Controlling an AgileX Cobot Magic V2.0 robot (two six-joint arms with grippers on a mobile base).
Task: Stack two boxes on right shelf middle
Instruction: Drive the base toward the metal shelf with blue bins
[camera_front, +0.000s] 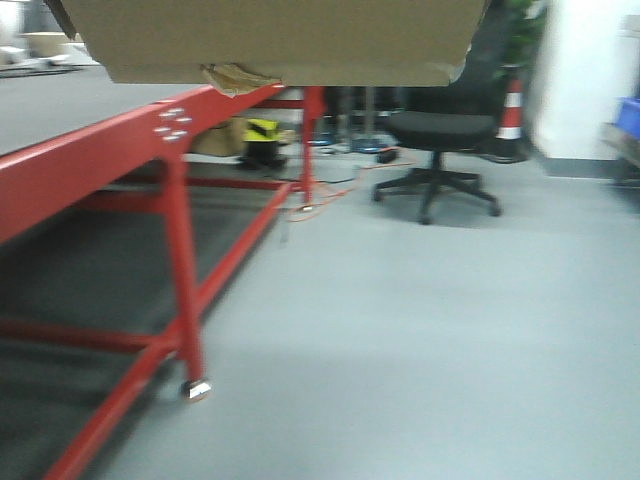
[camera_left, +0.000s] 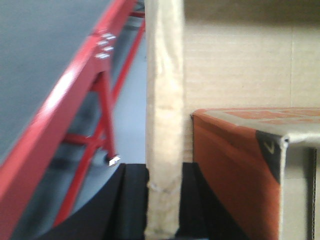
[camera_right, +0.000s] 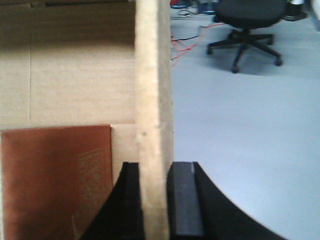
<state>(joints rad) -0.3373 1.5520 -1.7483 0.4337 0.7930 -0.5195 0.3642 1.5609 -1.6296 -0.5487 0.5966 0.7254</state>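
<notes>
The left gripper (camera_left: 162, 175) and right gripper (camera_right: 155, 172) each pinch a thin side wall of the cardboard box (camera_front: 270, 40), which is probably light but bendy, with an orange box (camera_left: 235, 170) inside.

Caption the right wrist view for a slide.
Right gripper clamps the cardboard box wall, an orange box inside, office chair beyond.

The underside of a cardboard box (camera_front: 280, 35) spans the top of the view, and a crumpled scrap of tape (camera_front: 238, 78) hangs from it above the far right corner of the grey surface (camera_front: 60, 110). The surface's right edge is a red frame (camera_front: 90, 165), and one leg ends in a caster (camera_front: 196, 389) on the floor (camera_front: 420, 340). Past that corner, all blurred, are a black office chair (camera_front: 440, 135), a red and white cone (camera_front: 512, 108), a yellow object (camera_front: 262, 130) and loose cables (camera_front: 320, 200).
</notes>
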